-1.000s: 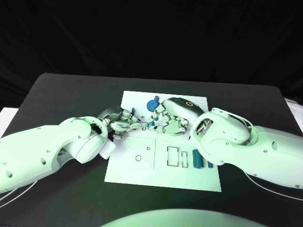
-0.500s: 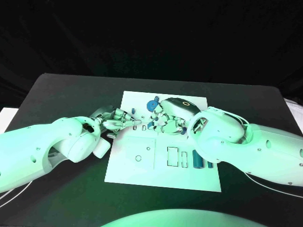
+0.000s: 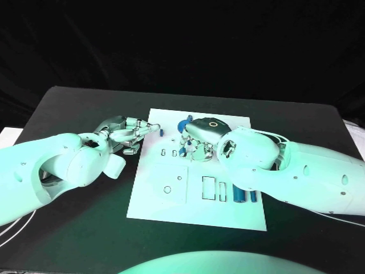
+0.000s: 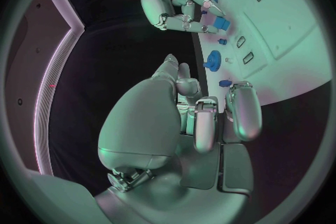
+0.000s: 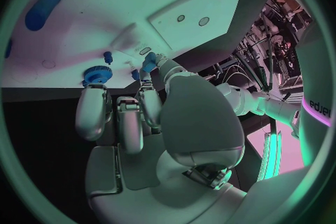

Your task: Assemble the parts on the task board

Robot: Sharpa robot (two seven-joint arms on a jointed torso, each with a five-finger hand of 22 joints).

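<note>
The white task board point(image 3: 162, 200) lies mid-table. My right hand point(image 3: 201, 137) hovers over its far half and pinches a small blue piece point(image 4: 221, 23) between thumb and a fingertip; the same piece point(image 5: 148, 63) sits just above the board point(image 5: 105, 11). A blue gear point(image 3: 184, 126) stands on the board beside that hand, with a small blue peg point(image 5: 108, 57) close by. My left hand point(image 3: 125, 134) is at the board's far left edge, fingers together and holding nothing. Its fingertips point(image 4: 241, 106) are close to a small blue peg point(image 4: 224, 83).
Two long blue parts point(image 3: 238, 194) lie beside empty slots near the board's front right. Rectangular recesses point(image 3: 207, 188) and small holes point(image 3: 167, 190) mark the board's middle. Black table point(image 3: 76, 108) surrounds the board. Both forearms cross low over the table's sides.
My left hand has drawn back from the right hand's fingertips to the board's far left edge. The right hand has shifted slightly farther over the board, still pinching the small blue piece.
</note>
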